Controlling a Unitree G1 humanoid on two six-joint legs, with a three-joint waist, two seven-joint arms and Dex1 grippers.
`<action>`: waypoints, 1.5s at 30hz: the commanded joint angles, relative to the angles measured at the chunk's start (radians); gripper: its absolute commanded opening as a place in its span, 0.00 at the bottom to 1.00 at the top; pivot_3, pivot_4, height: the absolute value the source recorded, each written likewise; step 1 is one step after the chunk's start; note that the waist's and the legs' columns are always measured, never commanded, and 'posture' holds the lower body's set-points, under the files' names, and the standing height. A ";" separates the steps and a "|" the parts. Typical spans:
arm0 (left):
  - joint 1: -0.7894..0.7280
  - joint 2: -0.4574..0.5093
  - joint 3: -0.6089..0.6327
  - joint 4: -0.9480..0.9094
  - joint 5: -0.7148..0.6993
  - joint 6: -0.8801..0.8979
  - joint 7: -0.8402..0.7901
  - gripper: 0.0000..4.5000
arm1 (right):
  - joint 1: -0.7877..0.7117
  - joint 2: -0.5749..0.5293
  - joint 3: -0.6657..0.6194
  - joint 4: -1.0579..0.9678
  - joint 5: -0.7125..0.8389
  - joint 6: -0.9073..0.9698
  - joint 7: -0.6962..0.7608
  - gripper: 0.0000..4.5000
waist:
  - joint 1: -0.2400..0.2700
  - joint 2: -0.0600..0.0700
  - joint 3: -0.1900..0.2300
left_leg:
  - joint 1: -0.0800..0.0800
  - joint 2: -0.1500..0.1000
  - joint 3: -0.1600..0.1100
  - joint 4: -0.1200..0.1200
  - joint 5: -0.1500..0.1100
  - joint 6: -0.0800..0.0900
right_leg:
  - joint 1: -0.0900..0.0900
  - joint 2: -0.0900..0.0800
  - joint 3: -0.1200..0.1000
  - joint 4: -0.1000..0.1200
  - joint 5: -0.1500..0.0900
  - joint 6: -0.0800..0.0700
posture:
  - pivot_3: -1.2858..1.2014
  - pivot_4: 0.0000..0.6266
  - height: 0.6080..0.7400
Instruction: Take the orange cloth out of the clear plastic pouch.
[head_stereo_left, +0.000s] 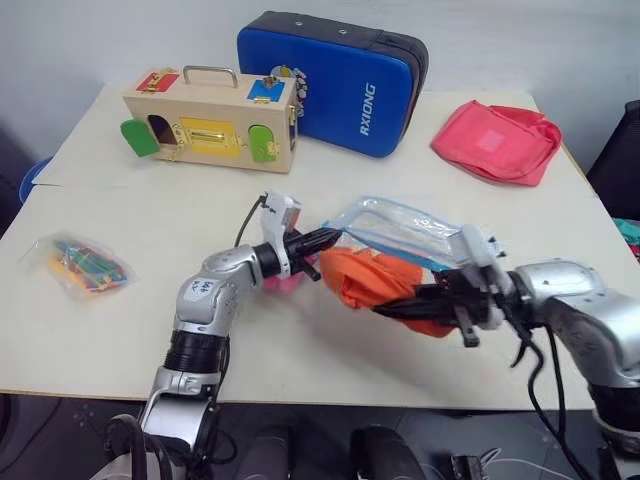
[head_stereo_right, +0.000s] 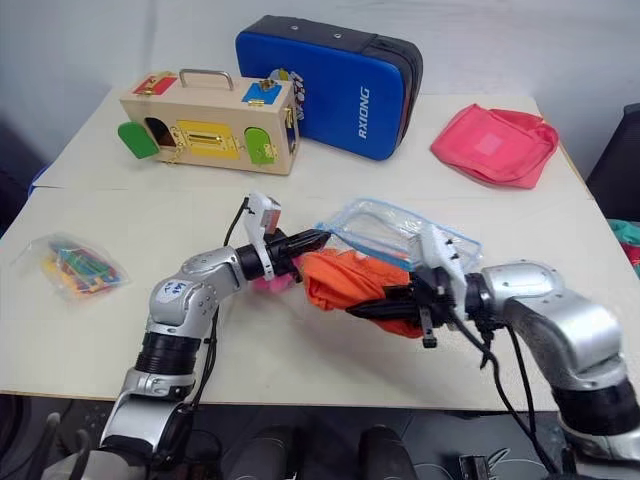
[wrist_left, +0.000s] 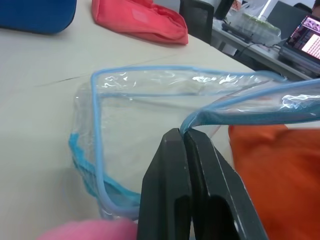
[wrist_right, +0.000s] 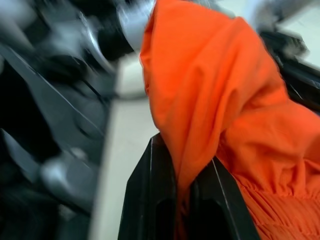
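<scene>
The right gripper (head_stereo_left: 392, 308) is pinched on a fold of the orange cloth (head_stereo_left: 372, 276), its black fingers (wrist_right: 150, 200) pressed together with fabric between them; the cloth hangs bunched above the white table (head_stereo_left: 120, 330), seemingly outside the clear plastic pouch (head_stereo_left: 400, 228), though the overlap makes that hard to judge; the left gripper (head_stereo_left: 330, 237), at about ten o'clock from the right one, clamps the pouch's blue edging (wrist_left: 235, 102); a pink lump (head_stereo_left: 285, 283) sits under the left wrist; a red fabric bag (head_stereo_left: 497, 140) lies at one o'clock.
</scene>
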 joint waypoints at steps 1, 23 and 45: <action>0.009 0.028 0.009 -0.031 0.006 -0.014 0.009 0.00 | 0.041 -0.038 -0.195 -0.052 0.265 0.089 -0.117 0.00 | 0.005 0.000 0.000 | 0.000 0.000 0.000 0.000 0.000 0.000 | 0.000 0.000 0.000 0.000 0.000 0.000 | 0.52 0.24 1.00; 0.047 0.191 0.022 0.008 0.042 -0.145 -0.055 0.00 | 0.173 -0.425 -0.349 0.625 -0.509 -0.978 -0.040 0.00 | 0.006 -0.001 0.000 | 0.001 0.001 0.005 -0.003 -0.001 0.002 | 0.000 0.001 0.003 -0.002 0.000 0.000 | 0.52 0.24 1.00; 0.253 0.468 0.150 -0.124 -0.087 -0.281 -0.426 0.68 | 0.591 -0.173 -0.406 0.258 -0.153 -0.697 -0.055 0.99 | -0.012 0.003 0.000 | 0.004 0.002 0.002 -0.003 0.000 0.001 | 0.003 0.001 0.002 -0.005 0.000 0.000 | 0.52 0.24 1.00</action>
